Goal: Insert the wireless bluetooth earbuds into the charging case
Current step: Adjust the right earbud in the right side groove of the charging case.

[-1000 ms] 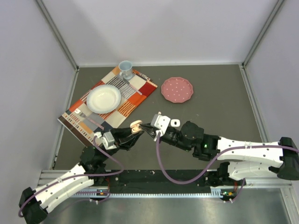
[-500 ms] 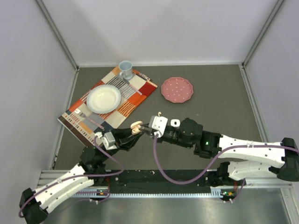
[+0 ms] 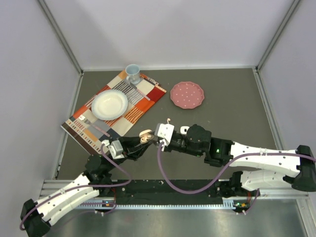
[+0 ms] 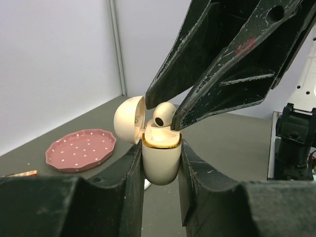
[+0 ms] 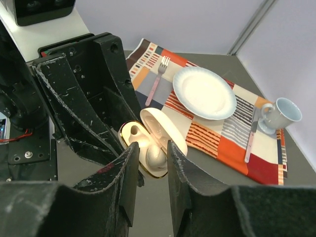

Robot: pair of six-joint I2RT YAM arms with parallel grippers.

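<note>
Top view: the step in hand is seating an earbud in the charging case (image 3: 144, 134), done in the air between the two arms. The left gripper (image 3: 143, 141) reaches up and right from its base with the case at its tip. The right gripper (image 3: 155, 138) comes in from the right, its arm stretched level well above the table and its tips meeting the case. The bud is too small to make out here.

Left wrist: the left fingers are clenched on the case's lower body from both sides. The case is upright, with its lid hinged open to the left. The earbud (image 4: 163, 114) has its head above the gold rim and its stem down in the well. The right gripper's two black fingers flank it from above. I'd judge it partly seated, not flush.

Right wrist: looking down its own fingers, the bud sits between them in the near well, and the well beside it looks empty. I can't tell whether the fingers pinch the bud or only flank it.

Next, the right gripper should let go fully and back straight out along the finger line so the bud isn't dragged up. The left gripper holds the case steady. The bud may need a light press to seat it.
</note>
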